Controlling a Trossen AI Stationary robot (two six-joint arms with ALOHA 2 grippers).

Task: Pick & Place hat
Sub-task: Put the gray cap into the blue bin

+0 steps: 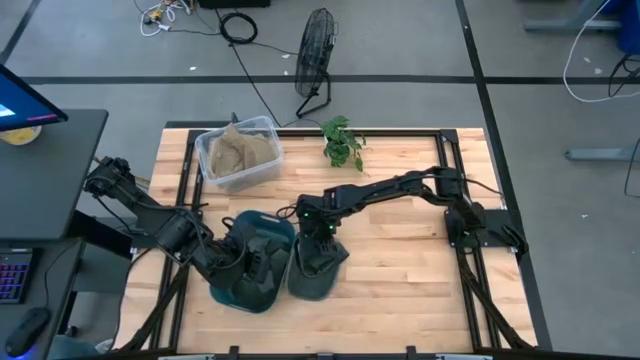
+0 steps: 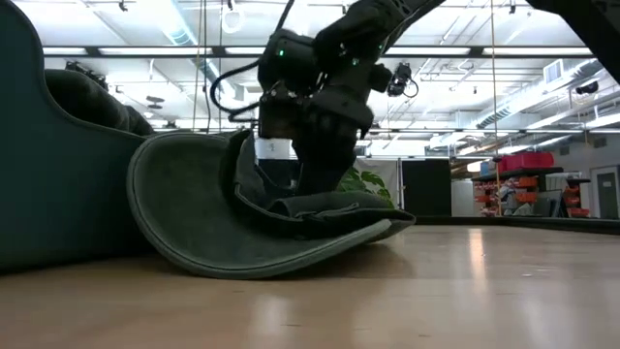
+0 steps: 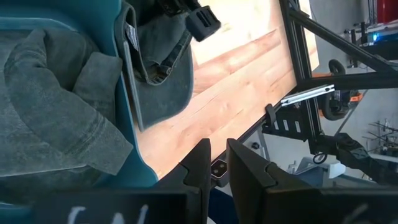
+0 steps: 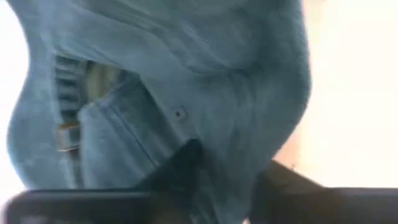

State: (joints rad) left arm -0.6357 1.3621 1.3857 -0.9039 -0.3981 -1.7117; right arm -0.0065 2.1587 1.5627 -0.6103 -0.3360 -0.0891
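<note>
Scene: wooden worktop [image 1: 400,250] with a teal bin [image 1: 250,262] near its front edge, a clear tub [image 1: 238,152] of tan material and a small plant [image 1: 343,142] towards the back.
Hat: dark green hat [image 1: 318,262] lies on the worktop just beside the bin; in the low view its brim [image 2: 184,218] curls up against the bin wall and the crown [image 2: 320,206] is folded over.
Second hat: a grey hat [image 3: 56,118] already lies inside the bin.
Right gripper: right gripper [image 1: 322,232] is down on the hat's crown, fingers set on either side of a fold of fabric, part-way closed; whether the fold is firmly pinched cannot be told.
Left gripper: left gripper [image 3: 214,167] hangs high over the bin, fingers nearly together with a narrow gap and nothing between them; the arm waits.
Step in hand: judged as taking hold of the hat beside the bin.
Risk 1: thin pinch on soft fabric; the fold may slide out on lifting and the hat drop back.
Risk 2: the brim touches the bin, so a lift may drag or tip the bin.
Risk 3: the left arm is close by; a sideways move may strike it.
</note>
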